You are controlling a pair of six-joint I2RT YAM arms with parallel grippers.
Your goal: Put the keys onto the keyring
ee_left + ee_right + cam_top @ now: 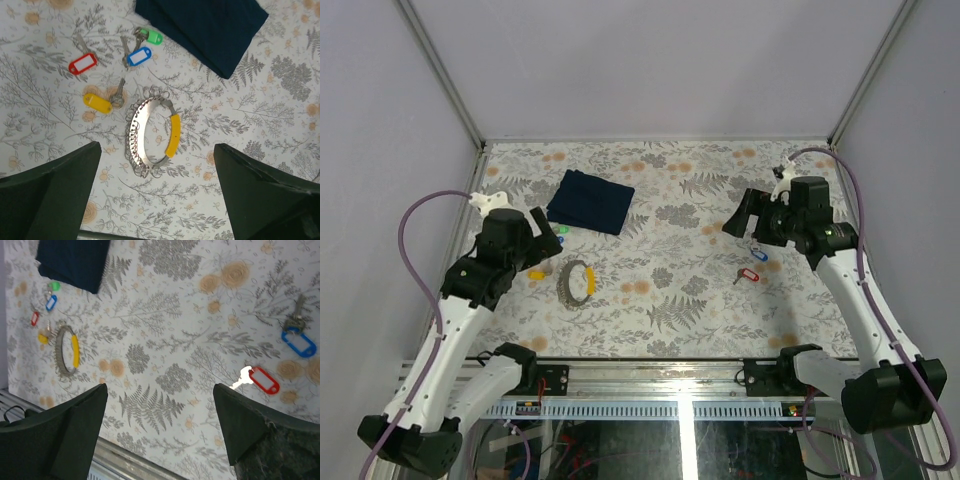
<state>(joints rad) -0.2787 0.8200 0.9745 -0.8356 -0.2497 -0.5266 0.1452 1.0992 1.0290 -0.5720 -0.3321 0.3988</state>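
Observation:
The keyring (138,125), a grey metal loop with a yellow sleeve and many small rings, lies flat just ahead of my open left gripper (156,149). Beyond it lie keys with a yellow tag (97,102), a red tag (83,63), a blue tag (139,56) and a green tag (152,36). From above, the keyring (577,282) sits near the left gripper (544,234). My right gripper (159,387) hangs open over bare table. Another red key (262,380) and another blue key (298,342) lie to its right. Nothing is held.
A dark blue folded cloth (590,201) lies at the back left, just past the green and blue keys. The metal rail (650,375) runs along the near table edge. Grey walls close the table's sides and back.

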